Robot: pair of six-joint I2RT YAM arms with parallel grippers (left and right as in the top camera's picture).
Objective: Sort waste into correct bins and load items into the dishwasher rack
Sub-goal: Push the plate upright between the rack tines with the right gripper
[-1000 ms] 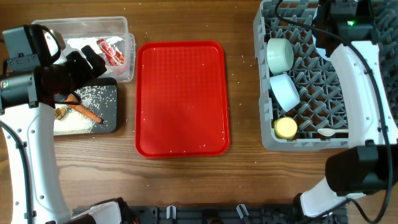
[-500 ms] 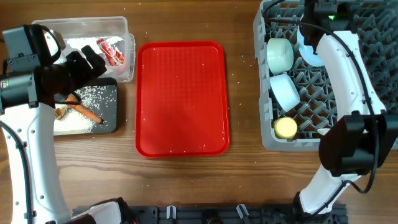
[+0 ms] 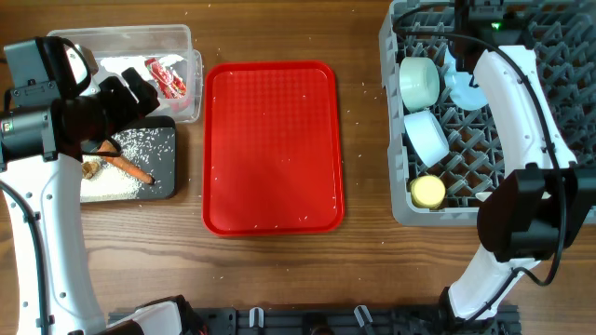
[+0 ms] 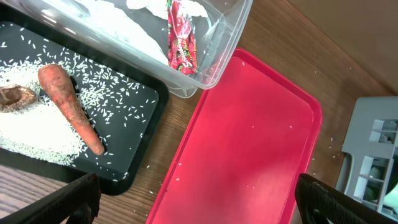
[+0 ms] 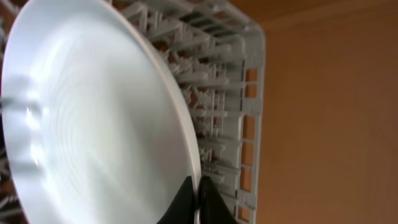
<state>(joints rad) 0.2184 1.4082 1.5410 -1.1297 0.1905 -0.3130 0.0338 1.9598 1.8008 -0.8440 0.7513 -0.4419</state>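
Two bowls (image 3: pixel 419 82) and the cup (image 3: pixel 428 192) are sitting in the rack (image 3: pixel 577 56); my right hand (image 5: pixel 198 200) is pinching the plate (image 5: pixel 93 112) by its rim over the rack's pegs. Seating it is apparently remaining.

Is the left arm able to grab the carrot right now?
Probably yes. The carrot lies bare on top of the rice in the black tray, with nothing over it. The left gripper hangs high above, its jaws wide apart and empty.
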